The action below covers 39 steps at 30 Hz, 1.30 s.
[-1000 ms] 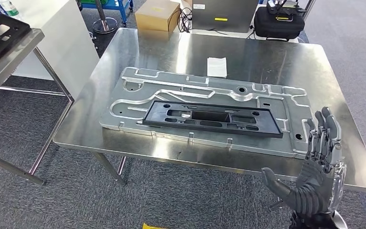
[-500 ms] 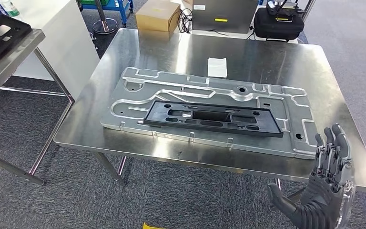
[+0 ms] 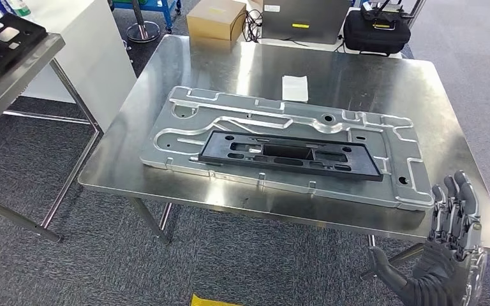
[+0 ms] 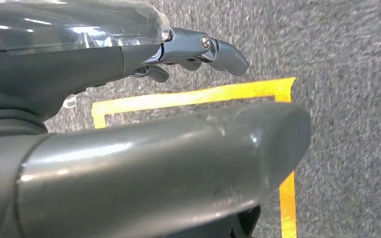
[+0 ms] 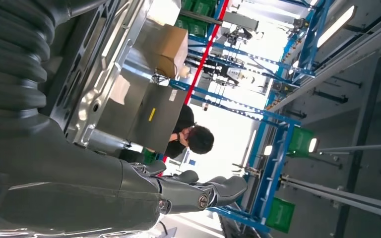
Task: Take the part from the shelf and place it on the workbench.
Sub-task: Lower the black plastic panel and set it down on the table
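A slight shift of the right hand [image 3: 448,255] is the change of the last second: it is still beside the near right corner of the stainless-steel workbench [image 3: 351,76], fingers apart and grasping nothing. The whole head view has also shifted slightly, which indicates camera motion rather than motion of the objects.

The long black plastic frame part [image 3: 291,155] lies flat on the large machined aluminium fixture plate [image 3: 230,108], which rests on the workbench. The part touches no hand. Judged from this, placement is complete and the arm is clearing away.

The left hand [image 4: 129,148] hangs over grey carpet with a yellow floor marking [image 4: 193,94]; its fingers are released and it carries nothing.

Surroundings: a white paper slip [image 3: 295,87] lies on the workbench beyond the plate. A cardboard box [image 3: 215,18] and a black carrying case [image 3: 376,32] sit on raised surfaces behind. A second grey table [image 3: 13,76] stands at left, bearing another black frame [image 3: 0,41]. A person [image 5: 188,136] is seen in the right wrist view, well apart from the workbench. Nothing obstructs the withdrawal path.
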Tool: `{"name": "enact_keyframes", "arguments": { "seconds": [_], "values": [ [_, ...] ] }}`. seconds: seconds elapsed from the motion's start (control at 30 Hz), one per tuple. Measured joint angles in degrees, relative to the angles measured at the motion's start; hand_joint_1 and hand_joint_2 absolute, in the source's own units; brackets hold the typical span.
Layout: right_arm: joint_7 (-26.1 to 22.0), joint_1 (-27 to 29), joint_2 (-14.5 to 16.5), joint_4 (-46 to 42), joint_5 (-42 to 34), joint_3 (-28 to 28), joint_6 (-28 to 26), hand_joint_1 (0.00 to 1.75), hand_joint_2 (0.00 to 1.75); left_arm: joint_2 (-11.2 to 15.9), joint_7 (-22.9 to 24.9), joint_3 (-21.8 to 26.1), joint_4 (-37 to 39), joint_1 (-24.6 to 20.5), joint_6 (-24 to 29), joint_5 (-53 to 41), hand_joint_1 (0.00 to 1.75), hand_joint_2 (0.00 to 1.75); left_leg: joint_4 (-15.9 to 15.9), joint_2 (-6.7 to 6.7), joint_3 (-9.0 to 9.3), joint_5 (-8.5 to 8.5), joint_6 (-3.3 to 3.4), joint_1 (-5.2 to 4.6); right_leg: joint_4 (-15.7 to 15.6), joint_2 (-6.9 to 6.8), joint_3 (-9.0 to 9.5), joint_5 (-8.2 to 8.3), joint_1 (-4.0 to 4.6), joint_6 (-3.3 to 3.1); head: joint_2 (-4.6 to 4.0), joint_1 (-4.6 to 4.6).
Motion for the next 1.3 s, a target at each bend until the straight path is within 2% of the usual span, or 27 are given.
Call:
{"name": "enact_keyframes", "arguments": {
  "seconds": [0.07, 0.13, 0.2, 0.23, 0.3, 0.37, 0.4, 0.43, 0.47, 0.53, 0.57, 0.6, 0.63, 0.7, 0.73, 0.77, 0.83, 0.87, 0.9, 0.93, 0.97, 1.03, 1.1, 1.13, 1.2, 1.23, 1.3],
  "values": [
    [0.2, -0.1, 0.0, 0.0, -0.9, -1.1, 0.6, 0.0, 1.75, 0.0, 0.5, 0.0, 0.0, -0.1, -0.1, 0.0, 0.0, 0.0, 0.6, -0.06, -0.34, 0.01, -0.73, -0.1, -4.8, -0.23, 2.57, 1.45, 0.2, -0.49, 0.0, -0.03],
    [0.3, -0.2, 0.0, 0.0, -1.7, -2.1, 1.1, 0.0, 1.75, 0.0, 0.7, 0.0, 0.0, 0.0, 0.0, -0.1, 0.0, 0.0, 0.7, -0.05, -0.47, 0.32, -1.59, -0.25, -5.1, -0.03, 2.32, 1.66, 0.63, -1.43, 0.0, -0.08],
    [0.4, -0.1, 0.1, 0.0, -2.1, -2.8, 1.8, 0.0, 1.75, 0.0, 0.6, 0.0, 0.0, 0.2, 0.2, -0.4, 0.0, 0.0, 1.2, -0.42, -0.86, -0.08, -2.41, -0.11, -5.4, 0.14, 1.78, 2.1, 0.57, -2.46, 0.0, -0.1],
    [0.3, -0.1, 0.1, 0.0, -2.1, -3.0, 2.1, 0.0, 1.75, 0.0, 0.5, 0.0, 0.1, 0.3, 0.3, -0.6, 0.0, 0.0, 2.3, -0.98, -1.37, -1.35, -2.73, -0.03, -5.5, 0.19, 1.39, 2.51, 0.5, -2.99, 0.0, -0.15],
    [0.3, 0.0, 0.3, 0.0, -1.8, -3.3, 2.5, 0.0, 1.75, 0.1, 0.5, 0.0, 0.1, 0.6, 0.6, -0.9, 0.0, 0.0, 7.7, -2.39, -3.31, -6.16, -3.08, 0.07, -5.6, 0.29, 0.31, 3.42, 0.57, -3.84, -0.01, -0.35],
    [0.2, 0.1, 0.6, 0.0, -1.4, -3.5, 2.7, 0.0, 1.75, 0.1, 0.7, 0.0, 0.2, 0.8, 0.8, -1.1, 0.0, 0.0, 14.5, -3.0, -5.11, -10.39, -3.09, 0.06, -5.5, 0.57, -1.07, 4.38, 0.88, -4.16, 0.0, -0.45],
    [0.2, 0.2, 0.7, 0.0, -1.3, -3.6, 2.7, 0.0, 1.75, 0.1, 0.7, 0.0, 0.2, 0.9, 0.9, -1.2, 0.0, 0.0, 16.0, -3.06, -4.97, -10.88, -3.0, 0.05, -5.5, 0.74, -1.75, 4.89, 1.03, -4.17, 0.0, -0.44],
    [0.3, 0.3, 0.9, 0.0, -1.2, -3.7, 2.8, 0.0, 1.75, 0.1, 0.8, 0.0, 0.2, 0.9, 0.9, -1.3, 0.0, 0.0, 15.4, -3.07, -3.86, -10.26, -2.83, 0.03, -5.4, 0.91, -2.4, 5.38, 1.14, -4.12, 0.0, -0.44],
    [0.3, 0.3, 1.0, 0.0, -1.2, -3.8, 2.8, 0.0, 1.75, 0.1, 0.9, 0.0, 0.2, 0.9, 0.9, -1.4, 0.0, 0.0, 13.0, -3.1, -1.8, -8.84, -2.59, 0.0, -5.4, 1.07, -2.97, 5.85, 1.22, -4.02, 0.0, -0.44],
    [0.5, 0.3, 1.1, 0.0, -1.4, -4.1, 2.8, 0.0, 1.75, 0.1, 1.0, 0.0, 0.2, 0.8, 0.9, -1.6, 0.0, 0.0, 4.7, -3.44, 3.9, -6.36, -1.93, -0.2, -5.3, 1.33, -3.91, 6.81, 1.33, -3.64, 0.0, -0.45],
    [0.6, 0.4, 1.1, 0.0, -1.4, -4.3, 2.8, 0.0, 1.75, 0.1, 1.0, 0.0, 0.2, 0.8, 0.9, -1.6, 0.0, 0.0, 1.6, -3.63, 5.76, -5.71, -1.68, -0.36, -5.3, 1.42, -4.15, 7.29, 1.34, -3.32, 0.0, -0.41],
    [0.7, 0.4, 1.1, 0.0, -1.6, -4.5, 2.8, 0.0, 1.75, 0.1, 1.0, 0.0, 0.2, 0.7, 0.9, -1.6, 0.0, 0.0, -0.5, -3.81, 6.85, -5.56, -1.49, -0.54, -5.3, 1.46, -4.29, 7.76, 1.33, -2.97, 0.0, -0.48],
    [0.7, 0.4, 1.2, 0.0, -1.7, -4.6, 2.8, 0.0, 1.75, 0.1, 1.1, 0.0, 0.3, 0.7, 0.8, -1.7, 0.0, 0.0, -1.1, -3.86, 6.92, -5.49, -1.34, -0.73, -5.4, 1.48, -4.33, 8.26, 1.3, -2.57, -0.01, -0.54],
    [0.8, 0.6, 1.2, 0.0, -2.0, -4.8, 2.8, 0.0, 1.75, 0.1, 1.1, -0.2, 0.3, 0.7, 0.8, -1.7, 0.0, 0.0, -1.4, -3.59, 6.27, -4.46, -0.71, -0.69, -5.7, 1.6, -4.41, 9.01, 1.17, -1.82, -0.01, -0.78],
    [0.8, 0.7, 1.3, 0.0, -2.1, -5.1, 2.9, 0.0, 1.75, 0.1, 1.1, -0.2, 0.3, 0.7, 0.7, -1.8, 0.0, 0.0, -1.5, -3.36, 5.79, -3.75, -0.23, -0.6, -5.1, 1.57, -4.74, 8.07, 1.1, -1.56, -0.01, -0.7],
    [0.8, 0.8, 1.3, 0.0, -2.2, -5.3, 2.9, 0.0, 1.75, 0.1, 1.1, -0.3, 0.4, 0.7, 0.7, -1.8, 0.0, 0.0, -1.7, -3.11, 5.15, -2.96, 0.2, -0.49, -3.6, 1.51, -5.32, 5.94, 1.04, -1.36, 0.0, -0.59],
    [0.9, 1.0, 1.3, 0.0, -2.2, -5.7, 2.9, 0.0, 1.75, 0.1, 1.1, -0.4, 0.4, 0.6, 0.7, -1.8, 0.0, 0.0, -1.8, -2.65, 3.5, -1.54, 0.73, -0.57, 2.8, 1.28, -6.9, -0.55, 0.89, -1.11, 0.0, -0.28],
    [0.9, 1.0, 1.3, 0.0, -2.2, -5.9, 2.9, 0.0, 1.75, 0.1, 1.1, -0.4, 0.4, 0.7, 0.7, -1.8, 0.0, 0.0, -1.7, -2.44, 2.6, -0.92, 0.77, -0.65, 6.2, 1.25, -7.43, -2.75, 0.85, -0.97, 0.0, -0.24],
    [0.9, 1.0, 1.3, 0.0, -2.3, -5.9, 2.9, 0.0, 1.75, 0.1, 1.1, -0.4, 0.4, 0.7, 0.7, -1.8, 0.0, 0.0, -1.6, -2.22, 1.72, -0.33, 0.75, -0.72, 8.7, 1.23, -7.43, -3.48, 0.83, -0.85, 0.0, -0.23],
    [0.9, 1.1, 1.3, 0.0, -2.3, -6.0, 2.9, 0.0, 1.75, 0.1, 1.1, -0.5, 0.4, 0.7, 0.7, -1.8, 0.0, 0.0, -1.4, -2.03, 0.81, 0.23, 0.68, -0.78, 9.7, 1.19, -6.68, -2.84, 0.82, -0.82, 0.0, -0.24],
    [1.0, 1.1, 1.3, 0.0, -2.3, -6.1, 3.0, 0.0, 1.75, 0.1, 1.2, -0.5, 0.5, 0.7, 0.6, -1.9, 0.0, 0.0, -1.1, -1.9, -0.1, 0.75, 0.58, -0.82, 8.8, 1.12, -5.03, -1.4, 0.82, -0.88, 0.0, -0.24],
    [1.1, 1.2, 1.3, -0.1, -2.4, -6.4, 3.3, 0.0, 1.75, 0.0, 1.2, -0.6, 0.5, 0.7, 0.6, -2.1, 0.0, 0.0, -0.6, -1.8, -1.69, 1.69, 0.27, -0.96, 2.0, 0.88, 0.93, 0.57, 0.99, -1.32, 0.0, -0.23],
    [1.3, 1.3, 1.4, -0.2, -2.5, -6.8, 3.8, 0.0, 1.75, -0.1, 1.2, -0.7, 0.5, 0.7, 0.6, -2.3, 0.0, 0.0, 0.0, -1.79, -2.66, 2.56, -0.26, -1.09, -5.4, 0.66, 6.06, -0.23, 1.34, -2.0, 0.0, -0.24],
    [1.3, 1.4, 1.4, -0.3, -2.6, -7.0, 4.1, 0.0, 1.75, -0.2, 1.3, -0.8, 0.5, 0.7, 0.7, -2.4, 0.0, 0.0, 0.0, -1.77, -2.93, 3.02, -0.59, -1.09, -7.3, 0.61, 7.08, -0.8, 1.57, -2.32, 0.0, -0.22],
    [1.5, 1.6, 1.7, -0.4, -2.7, -7.4, 4.7, 0.0, 1.75, -0.2, 1.4, -0.8, 0.5, 0.7, 0.7, -2.6, 0.0, 0.0, 0.1, -1.88, -3.27, 3.65, -1.34, -0.96, -8.0, 0.52, 6.66, -0.25, 1.56, -2.95, 0.0, -0.16],
    [1.5, 1.7, 1.9, -0.4, -2.7, -7.5, 5.0, 0.0, 1.75, -0.2, 1.4, -0.8, 0.5, 0.8, 0.8, -2.7, 0.0, 0.0, 0.6, -2.11, -3.64, 2.95, -1.68, -0.89, -8.2, 0.44, 6.2, 0.33, 1.45, -3.37, 0.0, -0.18],
    [1.7, 1.8, 2.4, -0.4, -2.7, -7.7, 5.6, 0.0, 1.75, -0.2, 1.5, -0.8, 0.5, 0.8, 0.8, -2.8, 0.0, 0.0, 4.6, -2.74, -5.1, -1.61, -2.23, -0.66, -8.3, 0.26, 4.92, 1.66, 1.22, -4.12, 0.0, -0.38]
  ]
}}
